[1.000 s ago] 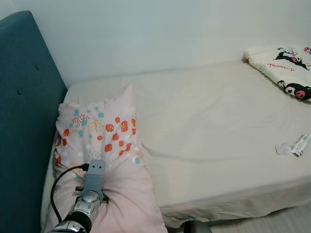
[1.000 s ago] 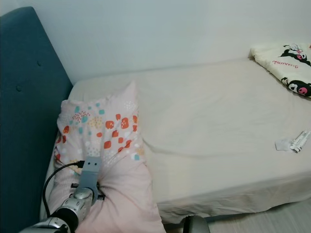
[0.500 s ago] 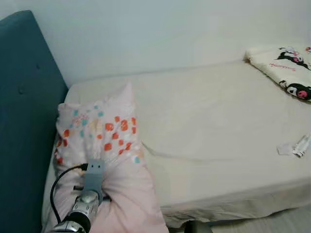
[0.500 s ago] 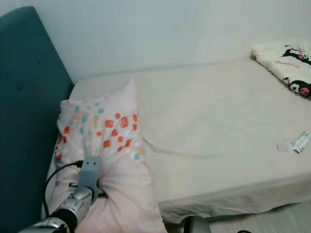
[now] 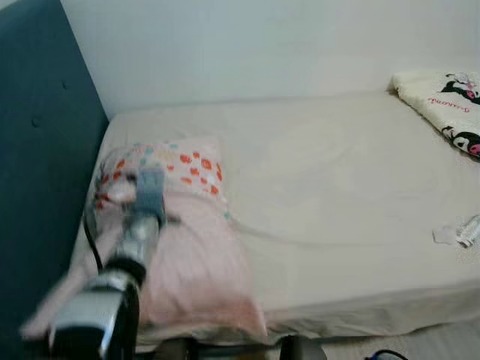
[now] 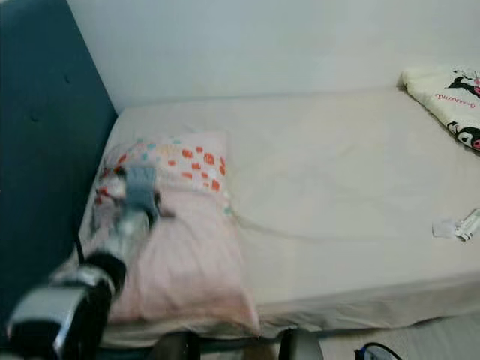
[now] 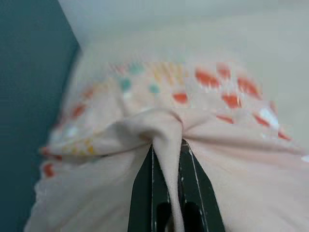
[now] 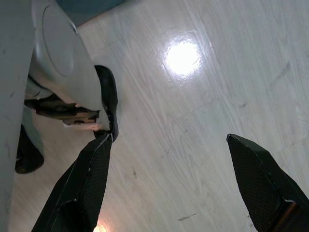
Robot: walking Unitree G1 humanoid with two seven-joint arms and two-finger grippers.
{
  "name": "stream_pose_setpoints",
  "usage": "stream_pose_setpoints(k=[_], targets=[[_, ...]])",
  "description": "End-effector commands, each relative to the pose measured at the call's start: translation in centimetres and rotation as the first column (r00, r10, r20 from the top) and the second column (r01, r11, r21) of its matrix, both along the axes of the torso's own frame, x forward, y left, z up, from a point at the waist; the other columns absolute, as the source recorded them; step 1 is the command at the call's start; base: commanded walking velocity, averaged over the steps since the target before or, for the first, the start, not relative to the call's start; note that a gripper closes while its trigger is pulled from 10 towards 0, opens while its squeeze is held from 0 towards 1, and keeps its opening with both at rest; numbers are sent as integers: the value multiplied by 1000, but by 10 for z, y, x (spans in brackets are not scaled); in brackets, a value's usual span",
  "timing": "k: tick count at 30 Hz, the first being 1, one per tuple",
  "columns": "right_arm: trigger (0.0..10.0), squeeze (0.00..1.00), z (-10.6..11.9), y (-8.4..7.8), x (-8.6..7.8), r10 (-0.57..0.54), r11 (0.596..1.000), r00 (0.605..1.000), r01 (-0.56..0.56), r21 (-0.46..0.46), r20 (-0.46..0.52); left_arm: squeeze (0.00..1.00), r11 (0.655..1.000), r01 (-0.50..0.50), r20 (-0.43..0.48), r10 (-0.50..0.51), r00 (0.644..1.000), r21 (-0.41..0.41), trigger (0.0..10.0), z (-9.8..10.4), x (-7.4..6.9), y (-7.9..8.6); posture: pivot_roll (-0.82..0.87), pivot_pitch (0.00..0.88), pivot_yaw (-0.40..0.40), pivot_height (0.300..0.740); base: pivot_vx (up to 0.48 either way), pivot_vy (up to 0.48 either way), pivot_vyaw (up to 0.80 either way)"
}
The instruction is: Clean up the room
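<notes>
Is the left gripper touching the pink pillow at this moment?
Touching. In the left wrist view, the left gripper has its two black fingers shut on a bunched fold of the pink pillow, the cloth squeezed between them.

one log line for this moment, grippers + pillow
left gripper: shut on pillow, near headboard | right gripper: open, idle over floor

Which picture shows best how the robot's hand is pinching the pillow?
The left wrist view: the left hand has a fold of the pink pillow squeezed between its black fingers. The left and right eye views show the whole pillow lying by the headboard, but the blurred arm hides the pinch.
</notes>
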State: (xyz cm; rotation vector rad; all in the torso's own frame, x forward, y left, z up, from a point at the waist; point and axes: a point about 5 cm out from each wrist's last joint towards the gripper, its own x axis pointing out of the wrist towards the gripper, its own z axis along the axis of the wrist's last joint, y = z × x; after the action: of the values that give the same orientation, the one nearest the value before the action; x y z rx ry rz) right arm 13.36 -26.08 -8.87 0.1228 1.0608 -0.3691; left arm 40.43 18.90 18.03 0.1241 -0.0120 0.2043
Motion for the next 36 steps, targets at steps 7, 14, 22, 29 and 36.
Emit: stream_pose_setpoints(k=[7,14,22,29,36], targets=[[10000,0,-1,0,-3,-16,1000,1000,16,4,3,0,977,-205,258,183,949,63,0,93,4,56,-95,124,5,621,0,0,0],[10000,0,-1,-1,-4,-19,1000,1000,19,3,4,0,953,-293,303,258,918,75,0,108,-1,76,-96,124,7,621,0,0,0],[10000,0,2,-2,3,4,1000,1000,-4,-1,13,0,873,-483,291,445,847,71,0,59,-32,127,-88,112,-11,621,0,0,0],[10000,0,2,1,7,12,1000,1000,-12,3,22,0,891,-401,42,402,915,214,0,-27,-49,116,-91,123,-15,621,0,0,0],[10000,0,-2,3,-2,20,1000,1000,-20,14,5,0,911,-344,-316,403,859,228,0,-130,-101,104,-99,142,-12,621,0,0,0]])
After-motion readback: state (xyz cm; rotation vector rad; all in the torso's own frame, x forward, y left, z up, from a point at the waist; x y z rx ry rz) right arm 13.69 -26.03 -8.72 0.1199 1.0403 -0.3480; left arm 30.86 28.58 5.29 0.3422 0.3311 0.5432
